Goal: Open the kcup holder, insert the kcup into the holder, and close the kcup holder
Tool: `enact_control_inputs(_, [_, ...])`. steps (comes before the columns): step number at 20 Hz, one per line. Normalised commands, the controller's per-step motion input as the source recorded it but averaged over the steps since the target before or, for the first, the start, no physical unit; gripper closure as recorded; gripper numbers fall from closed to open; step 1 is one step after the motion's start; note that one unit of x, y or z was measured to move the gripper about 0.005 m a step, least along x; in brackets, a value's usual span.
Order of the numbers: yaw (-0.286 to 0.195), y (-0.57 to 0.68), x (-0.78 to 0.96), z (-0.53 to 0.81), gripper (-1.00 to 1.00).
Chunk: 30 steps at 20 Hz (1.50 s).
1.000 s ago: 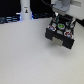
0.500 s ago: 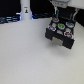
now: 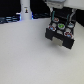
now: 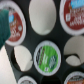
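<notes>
The kcup holder point(image 3: 60, 33) is a black box at the exterior view's upper right, with its tray point(image 3: 63, 42) slid out and pods showing in the round slots. The white arm comes down from above, and my gripper point(image 3: 61, 18) hovers right over the tray. In the wrist view the kcup point(image 4: 46, 54), with its green round top, sits in a slot of the tray point(image 4: 55, 35), and nothing grips it. A blurred teal shape point(image 4: 4, 26) at the picture's edge may be a finger. The frames do not show how the jaws stand.
Pods with reddish lids point(image 4: 14, 24) point(image 4: 74, 14) fill neighbouring slots, and several slots point(image 4: 42, 15) are empty. A white bottle-like object point(image 3: 24, 11) stands at the back on the exterior view's left. The white table point(image 3: 25, 55) spreads in front of the holder.
</notes>
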Motion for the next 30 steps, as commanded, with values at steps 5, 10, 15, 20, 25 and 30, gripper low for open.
enact_control_inputs(5, [0.032,-0.36,0.66,0.06,-1.0])
enact_control_inputs(10, [0.048,-0.23,0.65,-0.07,-1.0])
enact_control_inputs(15, [0.061,-0.05,0.54,-0.27,-1.0])
enact_control_inputs(20, [0.14,0.16,0.16,-0.27,-1.0])
enact_control_inputs(25, [0.219,0.23,0.08,-0.16,-1.0])
enact_control_inputs(30, [0.184,0.25,-0.2,-0.02,-1.0])
